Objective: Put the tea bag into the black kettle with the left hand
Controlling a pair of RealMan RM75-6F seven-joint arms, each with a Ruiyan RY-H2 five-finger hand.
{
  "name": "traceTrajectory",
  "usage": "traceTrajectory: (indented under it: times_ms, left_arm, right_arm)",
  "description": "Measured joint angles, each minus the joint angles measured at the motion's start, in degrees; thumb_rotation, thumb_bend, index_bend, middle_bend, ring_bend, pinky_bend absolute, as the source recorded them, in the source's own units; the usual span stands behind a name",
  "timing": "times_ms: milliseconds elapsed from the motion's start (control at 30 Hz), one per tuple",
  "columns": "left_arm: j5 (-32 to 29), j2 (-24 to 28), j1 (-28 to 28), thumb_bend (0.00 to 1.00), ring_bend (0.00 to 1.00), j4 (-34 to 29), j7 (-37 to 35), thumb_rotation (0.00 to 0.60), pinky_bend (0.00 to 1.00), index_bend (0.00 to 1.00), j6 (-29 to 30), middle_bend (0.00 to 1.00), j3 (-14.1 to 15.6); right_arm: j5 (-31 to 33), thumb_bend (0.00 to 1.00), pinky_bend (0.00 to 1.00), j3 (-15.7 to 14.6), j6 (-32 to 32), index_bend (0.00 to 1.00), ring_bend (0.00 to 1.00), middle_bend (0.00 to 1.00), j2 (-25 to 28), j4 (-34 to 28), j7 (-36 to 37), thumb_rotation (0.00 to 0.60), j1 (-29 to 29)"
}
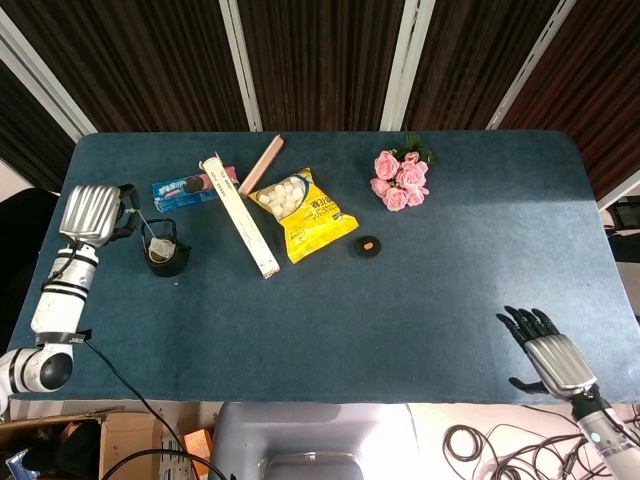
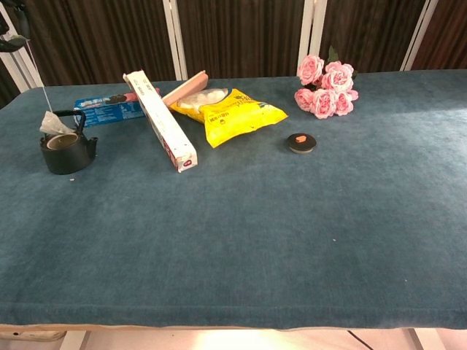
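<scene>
The black kettle (image 1: 166,256) (image 2: 67,150) stands lidless near the table's left edge. My left hand (image 1: 92,212) (image 2: 14,38) is raised left of it, pinching a string from which the white tea bag (image 1: 160,248) (image 2: 55,124) dangles just above the kettle's mouth. My right hand (image 1: 549,355) rests at the table's front right edge, fingers spread and holding nothing; the chest view does not show it.
The kettle's lid (image 1: 369,246) (image 2: 301,142) lies mid-table. A long white box (image 1: 240,216) (image 2: 160,120), a yellow snack bag (image 1: 302,212) (image 2: 232,111), a blue cookie pack (image 1: 190,187), a pink stick (image 1: 261,164) and pink roses (image 1: 401,179) (image 2: 325,90) lie along the back.
</scene>
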Motion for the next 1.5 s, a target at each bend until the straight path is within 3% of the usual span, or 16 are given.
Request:
traceTrajectory:
  times_ms: [633,1000,1233,1500]
  left_arm:
    - [-0.8,-3.4,-1.4,0.5,0.95,7.2,0.8,0.6,1.0,0.69,-4.3,1.0,3.2]
    - [-1.1,-2.7,-0.6,0.51,0.94,7.6,1.5,0.6,1.0,0.69,-5.8,1.0,5.0]
    - [3.7,-2.1,1.2,0.51,0.94,6.2,-0.6,0.6,1.0,0.69,-8.5,1.0,9.2]
    - [7.3,-5.0,2.4,0.49,0.94,8.4,-2.6,0.6,1.0,0.68,-6.9,1.0,10.7]
  right_arm:
    - [-0.5,0.11,0.0,0.1,3.1,0.0,0.0,0.0,0.9,-0.4,0.6,0.6,-1.6]
    - [-0.4,0.11,0.0,0.3,2.4,0.0,0.0,0.0,0.7,-0.3,0.3,0.6,-1.5]
    - [-0.1,0.11,0.0,0.4,1.4,0.0,0.0,0.0,0.3,-0.5,-0.9,0.6,-1.2]
    - [-0.1,0.11,0.0,0.3,1.2,0.0,0.0,0.0,0.2,-0.6,-1.3,0.6,-1.2]
